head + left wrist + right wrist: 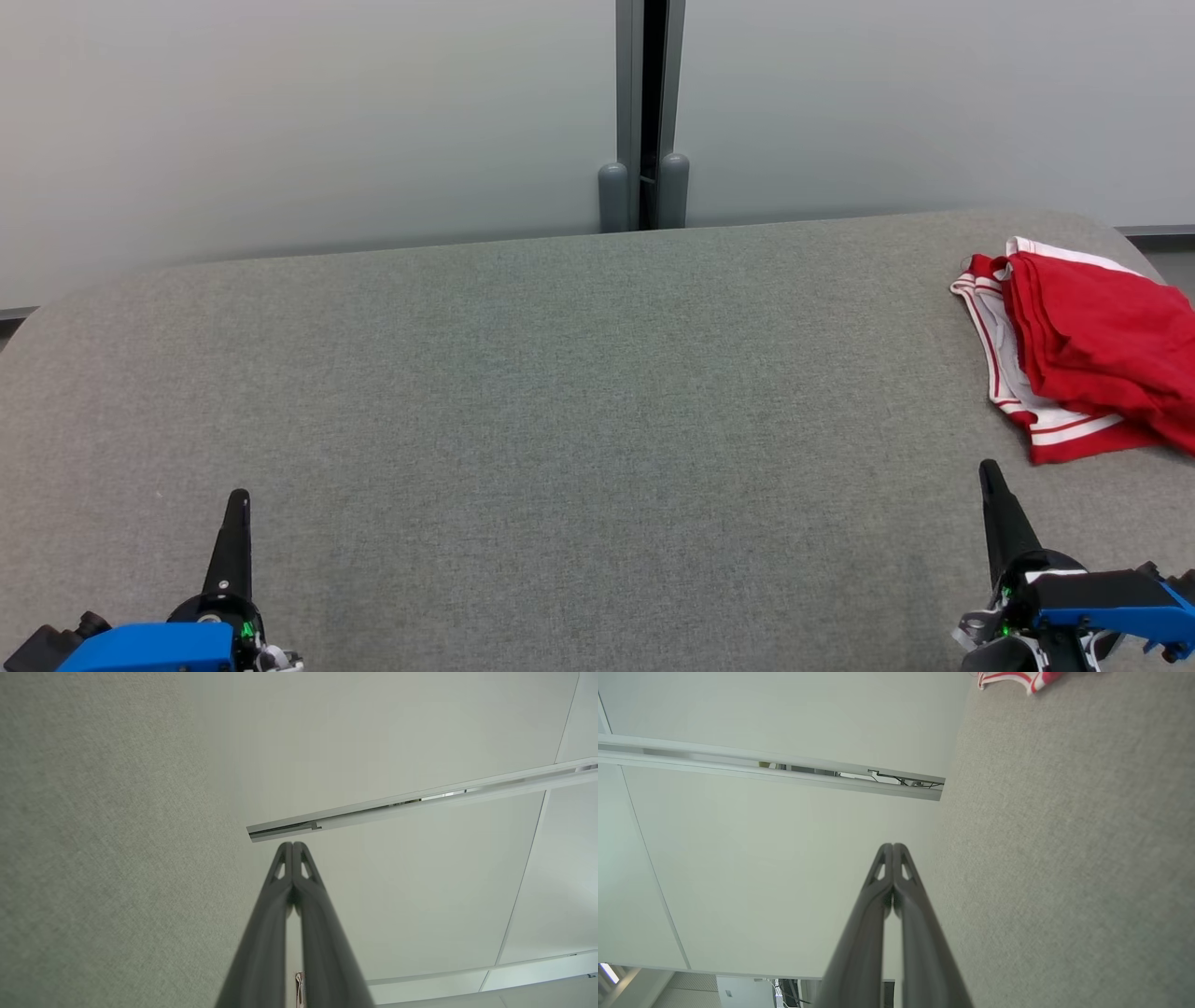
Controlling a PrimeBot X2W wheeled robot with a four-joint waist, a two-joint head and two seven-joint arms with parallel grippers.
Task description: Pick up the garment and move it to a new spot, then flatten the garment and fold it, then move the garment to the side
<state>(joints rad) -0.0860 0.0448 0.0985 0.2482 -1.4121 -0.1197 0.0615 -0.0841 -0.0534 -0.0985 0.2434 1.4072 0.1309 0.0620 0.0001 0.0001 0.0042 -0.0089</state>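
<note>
As it lies on grey surface (560, 373), red garment (1092, 336), w/ white-striped trim, rumpled

The left gripper (240, 504) and right gripper (988, 471) each carry long dark-grey fingers (322, 938) tapering to points, with triangular cut-outs (879, 871) near the tips. Black round bases (219, 611) bear small green lights (246, 631); blue housings (149, 647) sit at 7 and 5 o'clock.

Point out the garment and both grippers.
red garment (1102, 327), head view, middle of its red fabric.
left gripper (239, 497), head view, between its shut fingertips.
right gripper (988, 470), head view, between its shut fingertips.
</note>
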